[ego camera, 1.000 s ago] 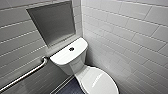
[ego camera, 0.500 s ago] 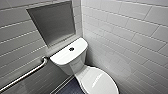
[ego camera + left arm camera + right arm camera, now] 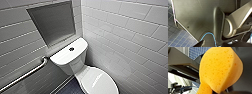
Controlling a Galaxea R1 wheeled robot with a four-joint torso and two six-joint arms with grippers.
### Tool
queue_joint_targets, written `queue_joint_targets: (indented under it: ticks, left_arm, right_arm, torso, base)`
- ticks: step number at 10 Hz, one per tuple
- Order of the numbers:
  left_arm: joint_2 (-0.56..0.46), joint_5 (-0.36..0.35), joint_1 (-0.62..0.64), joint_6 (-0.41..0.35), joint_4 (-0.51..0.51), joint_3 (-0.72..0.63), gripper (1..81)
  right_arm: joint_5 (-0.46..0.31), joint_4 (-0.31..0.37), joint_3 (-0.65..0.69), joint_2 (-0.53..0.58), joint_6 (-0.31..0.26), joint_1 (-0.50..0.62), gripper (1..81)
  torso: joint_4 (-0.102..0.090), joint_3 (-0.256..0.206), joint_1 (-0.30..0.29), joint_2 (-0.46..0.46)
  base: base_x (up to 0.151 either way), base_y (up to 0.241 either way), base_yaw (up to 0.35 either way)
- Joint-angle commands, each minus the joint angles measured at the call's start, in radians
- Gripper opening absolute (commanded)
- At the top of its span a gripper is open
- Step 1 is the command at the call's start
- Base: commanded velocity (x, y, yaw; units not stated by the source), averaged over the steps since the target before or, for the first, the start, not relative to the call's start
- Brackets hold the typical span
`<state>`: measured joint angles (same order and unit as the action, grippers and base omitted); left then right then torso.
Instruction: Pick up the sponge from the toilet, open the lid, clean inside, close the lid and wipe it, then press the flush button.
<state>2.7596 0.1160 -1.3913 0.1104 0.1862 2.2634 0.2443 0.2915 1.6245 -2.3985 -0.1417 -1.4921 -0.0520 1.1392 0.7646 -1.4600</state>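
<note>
The white toilet (image 3: pixel 75 62) stands in the tiled corner, in the head view. Its lid (image 3: pixel 100 82) lies shut over the bowl. The small dark flush button (image 3: pixel 71 49) sits in the middle of the tank top. In the right wrist view the orange sponge (image 3: pixel 220 69) looms large and folded, with my right gripper (image 3: pixel 220 92) shut on its pinched end. My left gripper (image 3: pixel 205 45) is open and holds nothing, beside the robot's own grey body panel.
A metal grab bar (image 3: pixel 25 75) runs along the left wall beside the tank. Above the tank is a flat grey framed panel (image 3: pixel 53 22). White tiled walls close in on both sides. Dark blue floor tiles (image 3: pixel 68 87) show left of the bowl.
</note>
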Motion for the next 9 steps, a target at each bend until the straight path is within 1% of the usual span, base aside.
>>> queue_joint_targets:
  ticks: [1, 3, 4, 5, 6, 7, 9]
  left_arm:
    - [-0.009, 0.064, 0.001, -0.006, -0.028, -0.013, 81.1]
    - [-0.013, 0.062, 0.001, -0.006, -0.028, -0.013, 81.1]
    - [-0.018, 0.059, 0.001, -0.006, -0.027, -0.011, 81.1]
    - [-0.023, 0.045, 0.001, -0.008, -0.027, -0.015, 81.1]
    - [-0.021, 0.03, 0.001, -0.008, -0.025, -0.016, 81.1]
    - [-0.017, 0.03, 0.001, -0.008, -0.024, -0.016, 81.1]
    - [-0.004, 0.028, 0.001, -0.011, -0.017, -0.01, 81.1]
  right_arm:
    - [-0.039, -0.002, -0.299, 0.258, 0.005, 0.135, 1.0]
    - [-0.045, -0.002, -0.319, 0.296, 0.01, 0.238, 1.0]
    - [-0.066, 0.005, -0.315, 0.309, 0.025, 0.287, 1.0]
    - [-0.086, 0.005, -0.313, 0.319, 0.042, 0.336, 1.0]
    - [-0.095, 0.005, -0.321, 0.33, 0.045, 0.394, 1.0]
    - [-0.108, 0.008, -0.321, 0.332, 0.047, 0.445, 1.0]
    - [-0.138, 0.038, -0.298, 0.326, 0.047, 0.549, 1.0]
  torso:
    - [0.0, 0.0, 0.0, 0.0]
    - [0.0, 0.0, 0.0, 0.0]
    - [0.0, 0.0, 0.0, 0.0]
    - [0.0, 0.0, 0.064, -0.1]
    - [0.0, 0.0, 0.065, -0.101]
    - [0.0, 0.0, 0.07, -0.11]
    - [0.0, 0.0, 0.106, -0.168]
  base:
    - [0.0, 0.0, 0.0]
    - [0.0, 0.0, 0.0]
    - [0.0, 0.0, 0.0]
    - [0.0, 0.0, 0.0]
    - [0.0, 0.0, 0.0]
    - [0.0, 0.0, 0.0]
    - [0.0, 0.0, 0.0]
